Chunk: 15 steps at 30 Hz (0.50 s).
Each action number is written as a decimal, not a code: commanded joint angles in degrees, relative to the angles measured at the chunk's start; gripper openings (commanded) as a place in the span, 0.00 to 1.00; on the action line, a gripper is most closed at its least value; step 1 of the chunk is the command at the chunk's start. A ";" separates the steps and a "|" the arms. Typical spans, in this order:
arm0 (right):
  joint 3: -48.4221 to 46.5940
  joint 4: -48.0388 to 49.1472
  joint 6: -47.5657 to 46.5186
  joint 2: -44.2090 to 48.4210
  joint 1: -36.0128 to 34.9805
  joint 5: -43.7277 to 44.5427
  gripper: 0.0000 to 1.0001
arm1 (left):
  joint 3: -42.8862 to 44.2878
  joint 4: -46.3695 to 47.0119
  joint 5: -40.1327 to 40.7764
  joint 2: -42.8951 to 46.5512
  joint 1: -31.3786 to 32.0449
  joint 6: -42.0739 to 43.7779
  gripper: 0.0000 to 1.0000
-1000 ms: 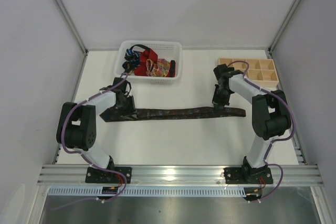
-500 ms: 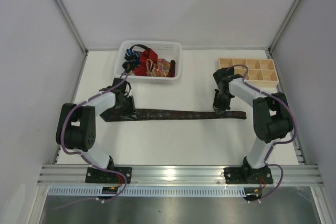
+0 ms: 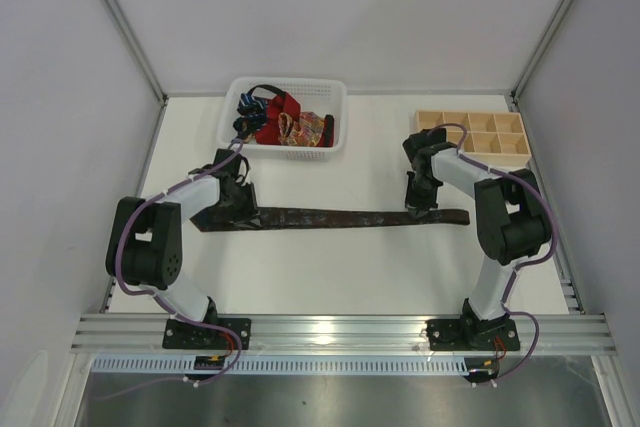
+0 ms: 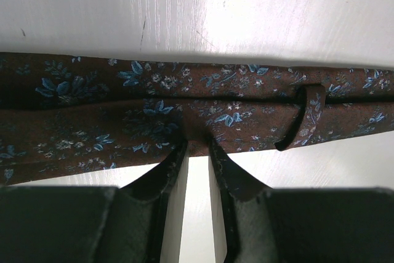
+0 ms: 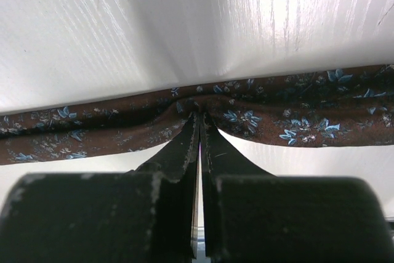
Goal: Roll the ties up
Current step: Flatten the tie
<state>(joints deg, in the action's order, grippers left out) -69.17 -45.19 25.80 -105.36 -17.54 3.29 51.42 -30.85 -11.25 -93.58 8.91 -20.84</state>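
Across the middle of the white table (image 3: 330, 267), a brown tie (image 3: 340, 215) with small blue flowers lies stretched out flat between my two pincers, its wide pointed end to the left and its narrow end to the right.

My left pincer (image 4: 197, 146) nips the near edge of the cloth close to the wide end. The fingers stand a narrow slit apart, and the fabric puckers where the tips meet it. Just to the right of that grip, a small loop of the same cloth (image 4: 305, 118) stands up from the tie.

My right pincer (image 5: 198, 115) is pressed almost fully together on the near edge by the narrow end, with the cloth gathered into a crease at the tips.

Both wrist views cut the tie off at each side. From above, my left arm covers part of the wide end.

At the back, more ties (image 3: 285, 122) sit heaped in a white mesh basket (image 3: 285, 152), red, blue and patterned, too tangled to count. My right arm hides a corner of the wooden compartment tray (image 3: 478, 159).
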 commanded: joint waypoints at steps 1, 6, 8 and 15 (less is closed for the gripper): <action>-2.37 1.51 -1.46 -0.63 0.40 2.51 0.00 | -2.64 -0.70 3.95 -1.78 -0.56 2.47 0.27; -3.08 1.16 -1.37 0.15 0.40 2.51 0.00 | -2.46 -0.79 4.21 -1.43 -0.64 2.38 0.26; -3.08 0.89 -1.37 0.33 0.49 2.25 0.00 | -2.55 -0.79 4.30 -1.25 -0.64 2.38 0.27; -2.73 -0.33 -1.72 1.63 1.81 0.58 0.26 | -1.50 -2.11 5.09 1.55 -0.82 2.29 0.27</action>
<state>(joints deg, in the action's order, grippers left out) -70.26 -44.75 24.43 -105.49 -16.47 3.81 51.37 -30.98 -11.09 -93.14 8.84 -20.86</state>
